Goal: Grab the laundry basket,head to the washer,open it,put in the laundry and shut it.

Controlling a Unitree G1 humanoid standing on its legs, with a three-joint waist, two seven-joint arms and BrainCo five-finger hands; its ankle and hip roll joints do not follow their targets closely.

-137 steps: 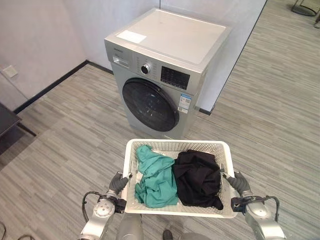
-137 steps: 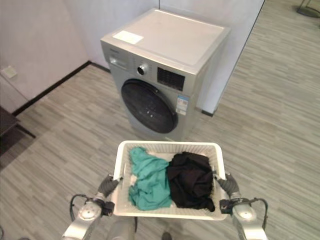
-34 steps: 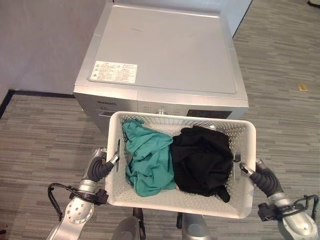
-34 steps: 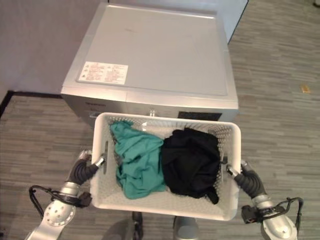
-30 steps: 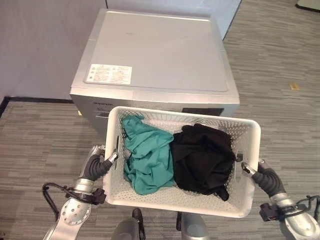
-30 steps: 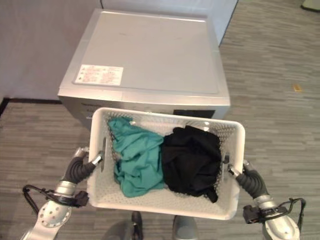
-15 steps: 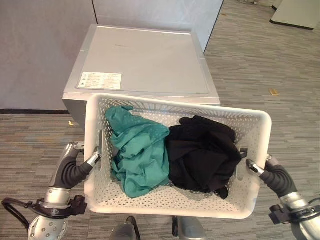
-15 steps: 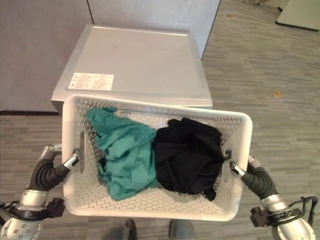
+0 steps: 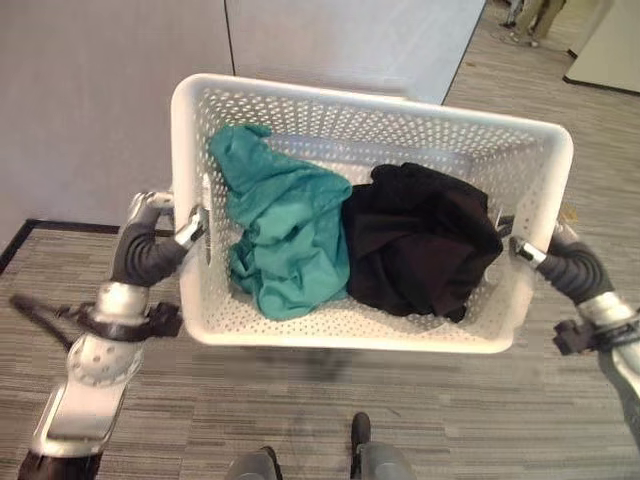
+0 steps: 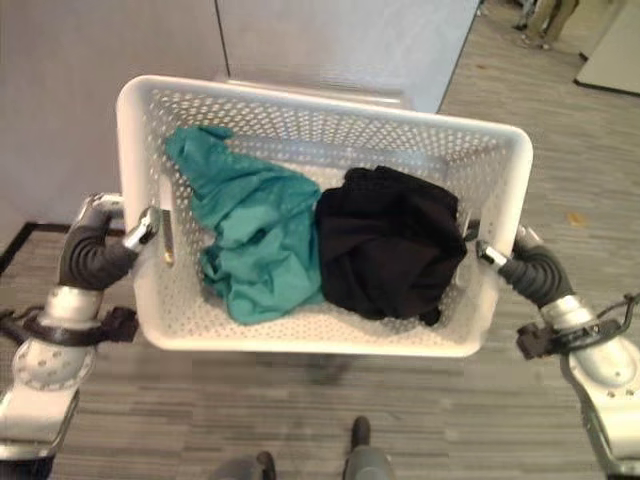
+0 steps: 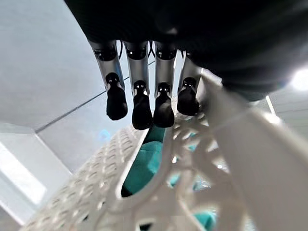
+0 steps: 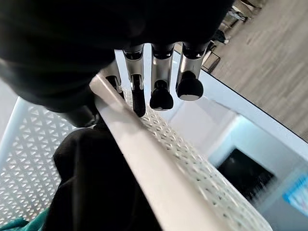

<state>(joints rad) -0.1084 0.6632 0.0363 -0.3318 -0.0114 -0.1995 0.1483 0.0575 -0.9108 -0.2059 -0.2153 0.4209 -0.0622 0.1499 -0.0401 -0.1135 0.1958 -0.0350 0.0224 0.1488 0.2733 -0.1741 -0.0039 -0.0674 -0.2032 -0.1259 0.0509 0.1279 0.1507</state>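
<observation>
The white laundry basket [image 9: 370, 335] hangs above the grey plank floor [image 9: 300, 420], tilted, hiding most of the washer [image 10: 330, 97] behind it. The left hand [image 9: 150, 250] and right hand [image 9: 560, 265] curl round its end handles. Inside lie a teal garment [image 9: 285, 235] and a black garment [image 9: 420, 240], touching. A person's legs [image 9: 530, 15] stand far off.

Looks like an office or lab room set up for laundry: grey striped floor [image 9: 200, 420], plain grey partition walls [image 9: 100, 90] with dark baseboard [image 9: 20, 240], a person's legs [image 9: 535, 15] far beyond the right hand [image 9: 565, 270], white basket [image 9: 360, 330] of clothes.
</observation>
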